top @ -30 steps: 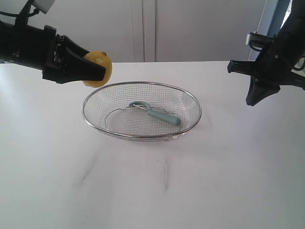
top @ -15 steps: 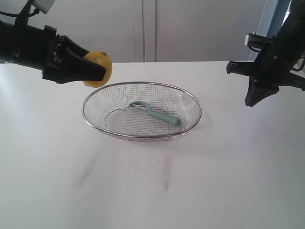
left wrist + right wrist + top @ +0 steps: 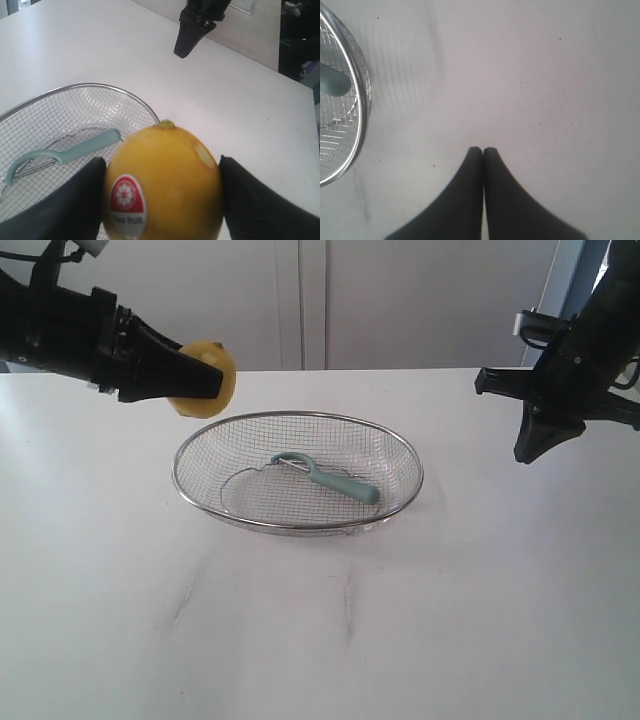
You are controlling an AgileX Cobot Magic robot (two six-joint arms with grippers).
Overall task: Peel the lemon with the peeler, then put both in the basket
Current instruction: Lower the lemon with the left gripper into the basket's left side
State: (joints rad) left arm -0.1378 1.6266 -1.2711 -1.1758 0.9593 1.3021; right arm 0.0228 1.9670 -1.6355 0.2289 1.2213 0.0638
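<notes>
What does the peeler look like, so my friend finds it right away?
On the white table sits a silver wire basket. The peeler lies inside it, alone. It is slim and pale green with a curved head, not silver like the basket or yellow like the lemon.

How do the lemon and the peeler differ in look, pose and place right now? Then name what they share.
The lemon is round-oval and bright yellow; the peeler is slim and pale teal. The lemon is gripped in the air by the left gripper; the peeler lies loose in the basket. The lemon carries a red sticker; the peeler shows none. Neither touches the table.
</notes>
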